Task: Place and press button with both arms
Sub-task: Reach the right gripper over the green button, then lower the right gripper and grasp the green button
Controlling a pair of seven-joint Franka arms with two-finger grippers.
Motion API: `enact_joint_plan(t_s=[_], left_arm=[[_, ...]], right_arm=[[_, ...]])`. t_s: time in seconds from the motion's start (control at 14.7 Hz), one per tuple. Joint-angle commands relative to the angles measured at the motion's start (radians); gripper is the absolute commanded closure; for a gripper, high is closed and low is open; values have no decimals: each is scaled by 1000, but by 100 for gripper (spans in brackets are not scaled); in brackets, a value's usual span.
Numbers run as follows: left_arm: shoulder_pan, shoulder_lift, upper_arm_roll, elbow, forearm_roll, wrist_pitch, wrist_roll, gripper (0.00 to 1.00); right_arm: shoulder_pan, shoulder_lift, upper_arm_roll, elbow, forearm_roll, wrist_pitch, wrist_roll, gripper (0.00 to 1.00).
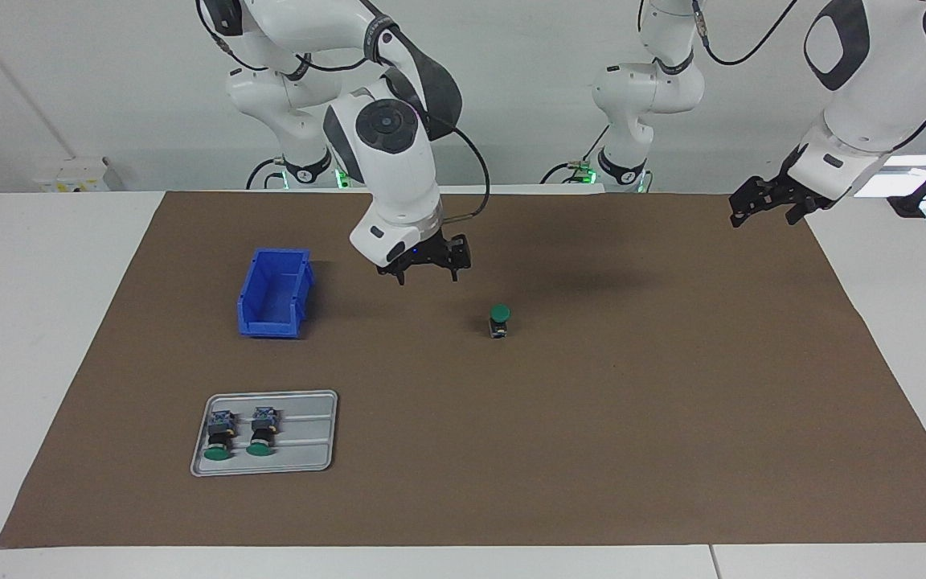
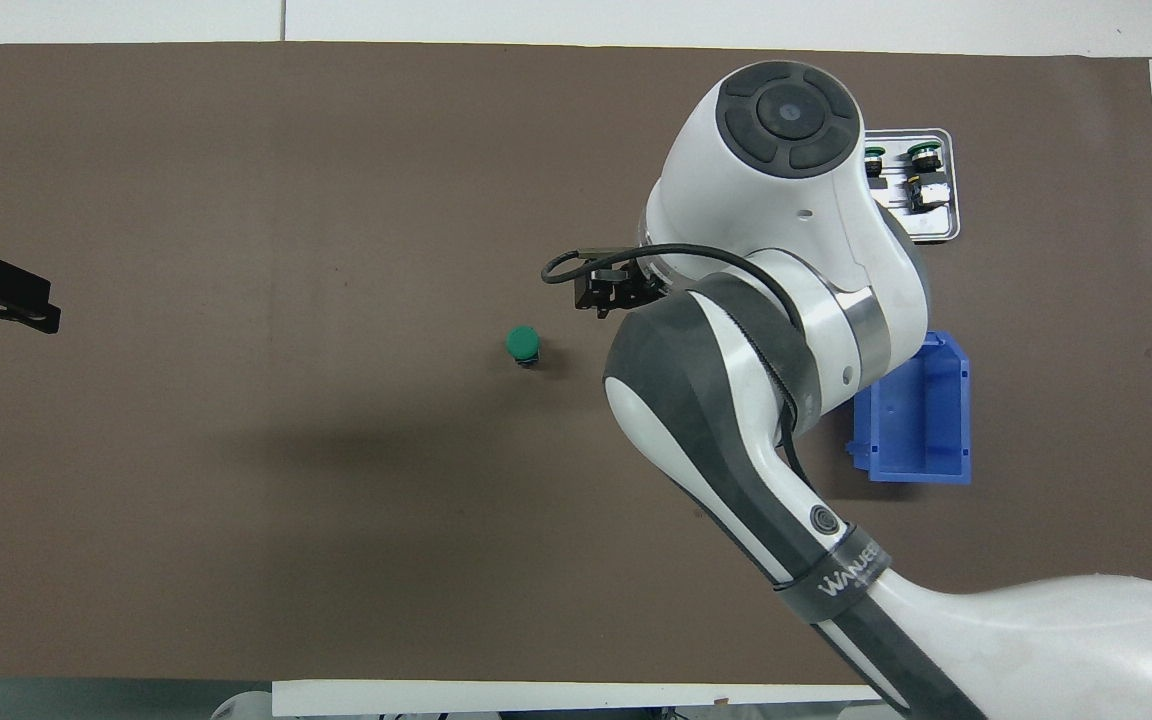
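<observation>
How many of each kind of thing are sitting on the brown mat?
Green buttons: 3, one standing alone, two lying in the tray
Blue bin: 1
Grey tray: 1
Total: 5
</observation>
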Motion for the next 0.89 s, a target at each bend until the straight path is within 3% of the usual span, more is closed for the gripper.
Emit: enact_joint_plan(t_s=[0.0,0.82], left_arm=[[-12,-25,2,-20,3,7,15,0],[2,-26,7,-18,3,10,15,0]], right_arm=[[47,52,4,3,-6,82,58,5],[181,205,-13,2,-103,355,152,7]])
